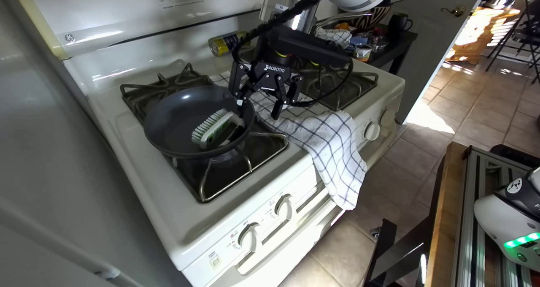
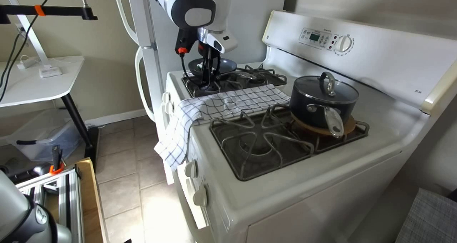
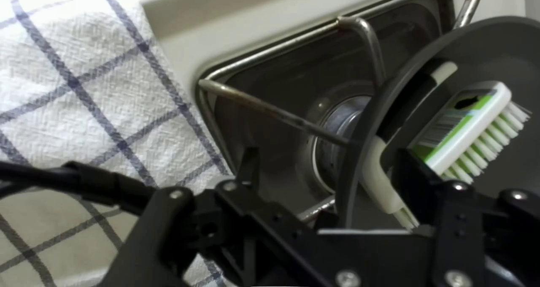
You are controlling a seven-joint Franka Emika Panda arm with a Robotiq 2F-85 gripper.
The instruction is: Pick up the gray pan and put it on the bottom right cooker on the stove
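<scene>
Rim grasp, gray pan (image 1: pixel 185 114)

Pan sits over the left burners (image 1: pixel 230 164), scrub brush (image 3: pixel 470 133) lying inside. Tool (image 1: pixel 258 109) spread, astride the pan's rim, nothing pinched. Judgement: close squarely, then raise slowly and level; an off-centre hold may tip the pan and slide the brush. Checked towel (image 2: pixel 232 105) lies between pan and bottom right cooker (image 2: pixel 255 143); carry above it, stopping short of the lidded pot (image 2: pixel 310 109) behind.
</scene>
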